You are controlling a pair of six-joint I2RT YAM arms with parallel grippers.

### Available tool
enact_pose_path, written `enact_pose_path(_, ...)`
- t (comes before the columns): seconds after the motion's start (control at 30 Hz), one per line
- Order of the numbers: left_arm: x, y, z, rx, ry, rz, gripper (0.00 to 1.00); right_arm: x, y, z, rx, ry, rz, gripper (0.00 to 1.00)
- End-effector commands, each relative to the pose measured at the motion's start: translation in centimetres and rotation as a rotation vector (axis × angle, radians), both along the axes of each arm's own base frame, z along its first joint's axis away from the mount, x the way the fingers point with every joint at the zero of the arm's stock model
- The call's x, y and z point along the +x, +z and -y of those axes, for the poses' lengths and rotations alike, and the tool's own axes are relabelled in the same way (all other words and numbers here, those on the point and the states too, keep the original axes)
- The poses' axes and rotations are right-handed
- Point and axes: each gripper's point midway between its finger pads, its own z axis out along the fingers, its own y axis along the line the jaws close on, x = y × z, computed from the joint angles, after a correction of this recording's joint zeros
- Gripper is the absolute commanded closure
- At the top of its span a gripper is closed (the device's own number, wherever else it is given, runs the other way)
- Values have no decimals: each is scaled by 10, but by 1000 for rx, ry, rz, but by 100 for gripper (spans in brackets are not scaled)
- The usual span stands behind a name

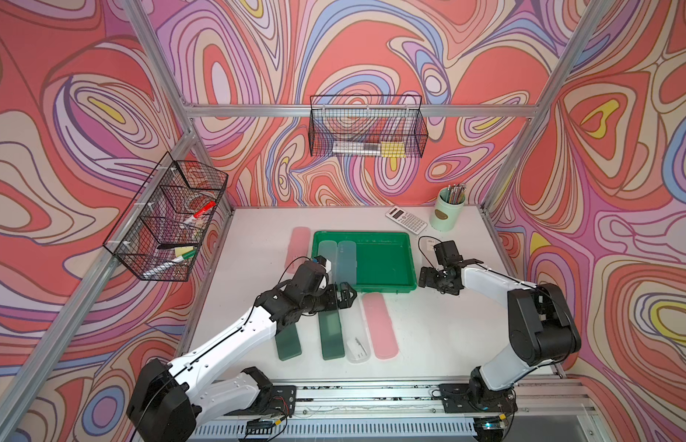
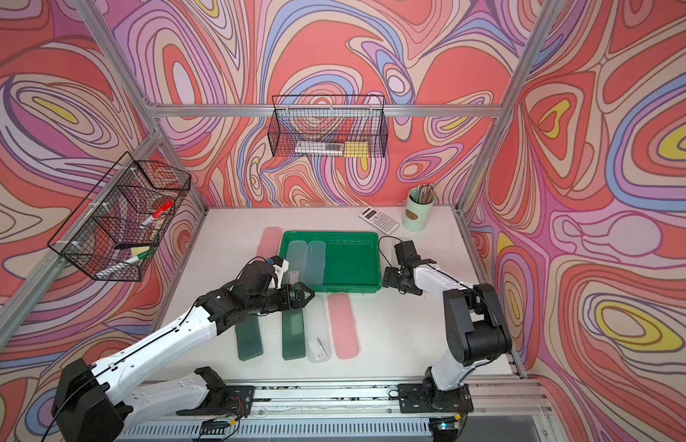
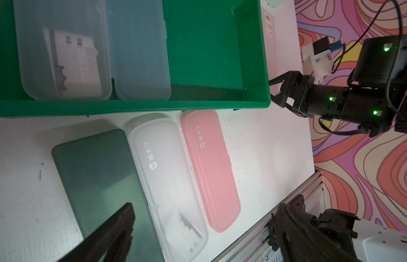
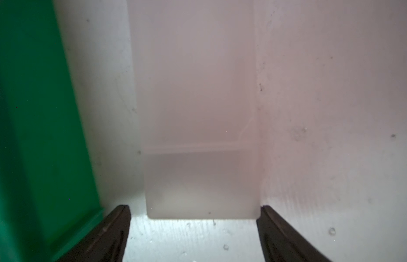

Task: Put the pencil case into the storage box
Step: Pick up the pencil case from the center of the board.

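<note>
The green storage box (image 1: 410, 260) (image 2: 376, 260) sits mid-table with a clear pencil case (image 1: 327, 256) and a blue one (image 1: 346, 260) lying in its left side. A whitish pencil case (image 4: 198, 113) lies on the table just right of the box (image 4: 39, 113). My right gripper (image 4: 195, 207) (image 1: 425, 277) is open, low over that case's near end, its jaws either side of the end. My left gripper (image 1: 347, 296) (image 3: 204, 206) hovers open and empty over the box's front edge. Below it lie two dark green cases (image 1: 331, 336), a clear case (image 1: 356, 344) and a pink case (image 1: 379, 325).
Another pink case (image 1: 297, 245) lies left of the box. A calculator (image 1: 406, 221) and a pencil cup (image 1: 446, 208) stand at the back right. Black wire baskets hang on the back wall (image 1: 366, 126) and the left wall (image 1: 165, 218). A metal rail (image 1: 372, 394) runs along the front.
</note>
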Motion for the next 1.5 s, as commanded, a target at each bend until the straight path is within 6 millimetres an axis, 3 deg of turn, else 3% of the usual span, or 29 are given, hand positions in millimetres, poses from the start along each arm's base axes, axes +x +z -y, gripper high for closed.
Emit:
enact_pose_path(0.0, -5, -3, -5, 17, 1, 5, 1, -7, 1, -3, 30, -47, -4, 7)
enact_pose_path(0.13, -7, -3, -8, 28, -2, 8, 1, 1, 3, 5, -27, -61, -14, 2)
enact_pose_path(0.3, -6, -2, -10, 36, 1, 17, 1, 24, 5, 9, -78, -43, -14, 2)
enact_pose_path(0.47, -7, -4, -12, 45, 4, 17, 1, 43, -9, 8, -84, -43, -40, 2)
enact_pose_path(0.77, -6, -4, -19, 77, 18, 33, 1, 44, -33, 18, -91, -75, -78, 7)
enact_pose_path(0.87, -5, -4, -18, 78, 20, 36, 1, 41, -27, 22, -101, -98, -55, 12)
enact_pose_path(1.07, -5, 1, -15, 60, 14, 31, 1, 34, -26, 24, -99, -107, -53, 33)
enact_pose_path(1.23, -5, 17, -15, 38, 16, 54, 1, 26, -16, 28, -104, -126, -30, 35)
enact_pose_path(1.47, -1, 37, -25, 74, 42, 113, 1, 16, 31, 32, -97, -155, 62, 36)
